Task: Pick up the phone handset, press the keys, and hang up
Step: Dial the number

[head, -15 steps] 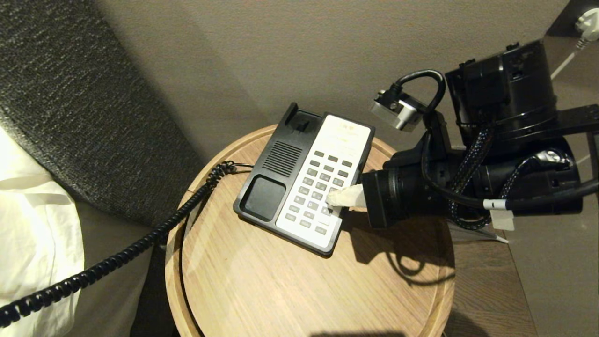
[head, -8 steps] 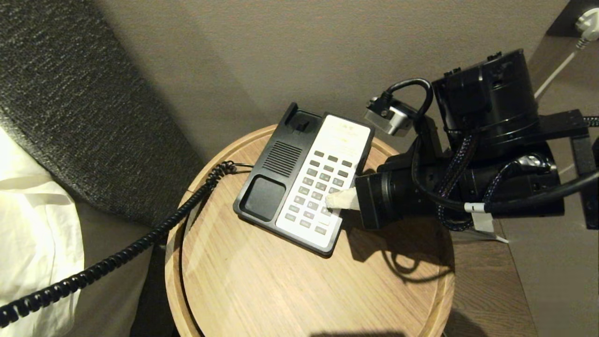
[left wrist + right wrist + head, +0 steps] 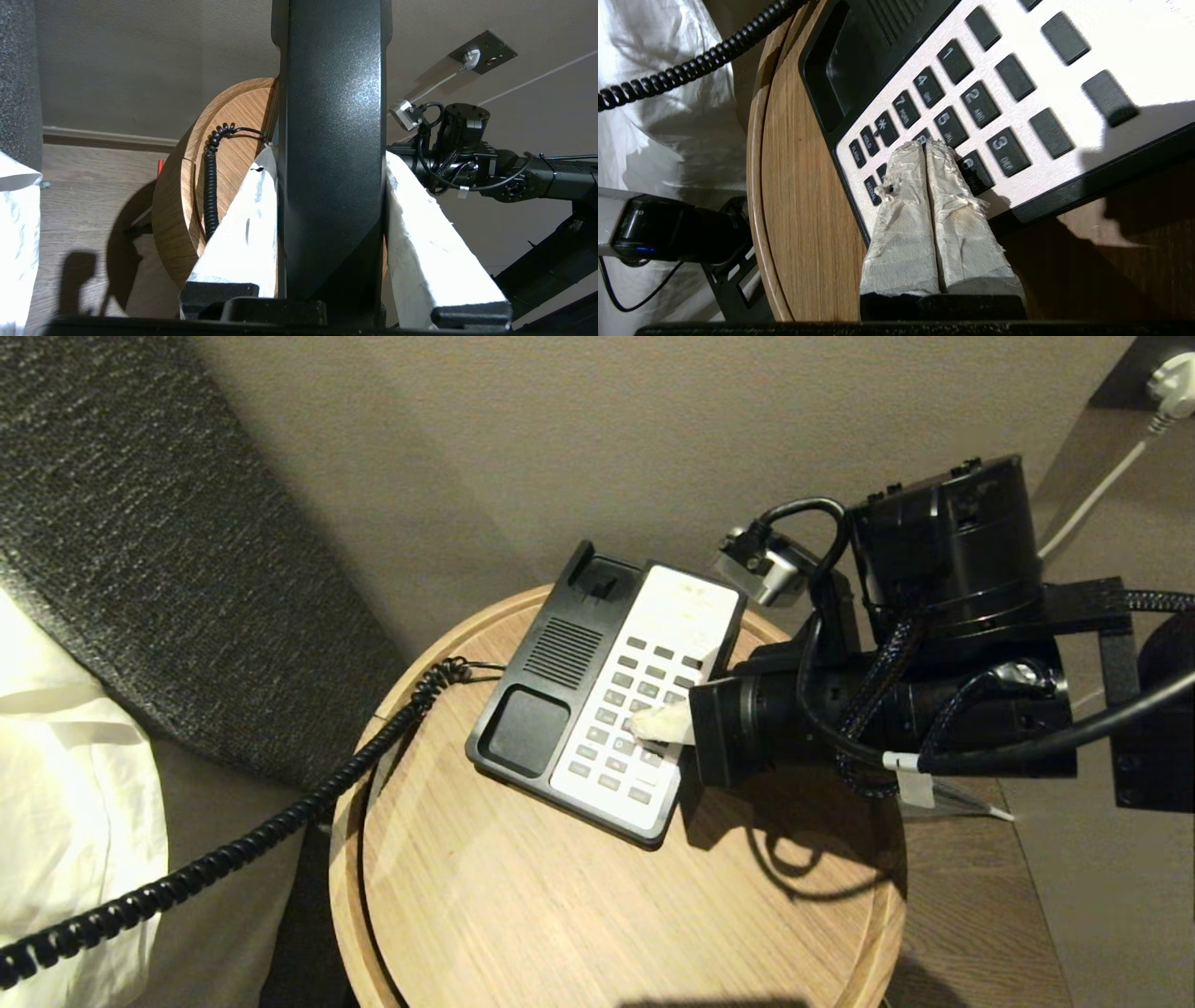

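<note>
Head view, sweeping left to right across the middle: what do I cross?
White bedding → coiled cord → empty handset cradle on the phone base → keypad → right gripper, shut, tips at the keys → right arm.

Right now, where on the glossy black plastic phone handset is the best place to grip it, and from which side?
Probably its straight middle shaft, pinched across the narrow width, coming square onto the broad face. The glossy black plastic phone handset is long with parallel edges there, and the left tool clamps it that way, one wrapped finger on each edge.
</note>
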{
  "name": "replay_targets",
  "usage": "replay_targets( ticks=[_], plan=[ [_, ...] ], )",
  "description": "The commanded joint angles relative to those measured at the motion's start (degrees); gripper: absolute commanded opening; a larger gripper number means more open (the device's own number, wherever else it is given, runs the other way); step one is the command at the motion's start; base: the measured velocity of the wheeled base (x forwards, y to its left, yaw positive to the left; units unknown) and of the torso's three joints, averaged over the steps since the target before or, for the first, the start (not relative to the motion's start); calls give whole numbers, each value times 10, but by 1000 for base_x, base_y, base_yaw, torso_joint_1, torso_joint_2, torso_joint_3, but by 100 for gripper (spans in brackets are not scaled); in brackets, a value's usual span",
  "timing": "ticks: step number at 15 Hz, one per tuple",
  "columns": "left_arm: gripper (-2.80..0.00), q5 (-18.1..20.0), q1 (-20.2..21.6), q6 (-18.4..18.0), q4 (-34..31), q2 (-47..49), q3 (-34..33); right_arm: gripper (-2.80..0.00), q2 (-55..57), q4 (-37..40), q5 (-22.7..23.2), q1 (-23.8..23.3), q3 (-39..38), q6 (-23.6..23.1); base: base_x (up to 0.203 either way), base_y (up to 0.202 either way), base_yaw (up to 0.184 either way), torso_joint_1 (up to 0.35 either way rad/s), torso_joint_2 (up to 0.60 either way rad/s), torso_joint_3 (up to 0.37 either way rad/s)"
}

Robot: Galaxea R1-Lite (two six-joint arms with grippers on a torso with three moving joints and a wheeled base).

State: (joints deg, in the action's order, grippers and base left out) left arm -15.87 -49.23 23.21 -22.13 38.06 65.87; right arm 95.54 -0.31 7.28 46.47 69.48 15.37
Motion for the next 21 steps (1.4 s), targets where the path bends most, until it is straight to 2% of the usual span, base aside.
replay_targets(
  ticks=[1,13,21],
  plan=[
    [-280,-1,0,2,-1,0,1,-280,3,2,0,0,-5,0,0,0,0,0,0,0],
    [-280,-2,0,3,-2,-7,-5,-280,-36,20,4,2,-12,6,0,0,0,0,0,0],
    [-280,-1,0,11,-2,-17,-21,-280,-50,29,21,31,-34,30,0,0,0,0,0,0]
  ],
)
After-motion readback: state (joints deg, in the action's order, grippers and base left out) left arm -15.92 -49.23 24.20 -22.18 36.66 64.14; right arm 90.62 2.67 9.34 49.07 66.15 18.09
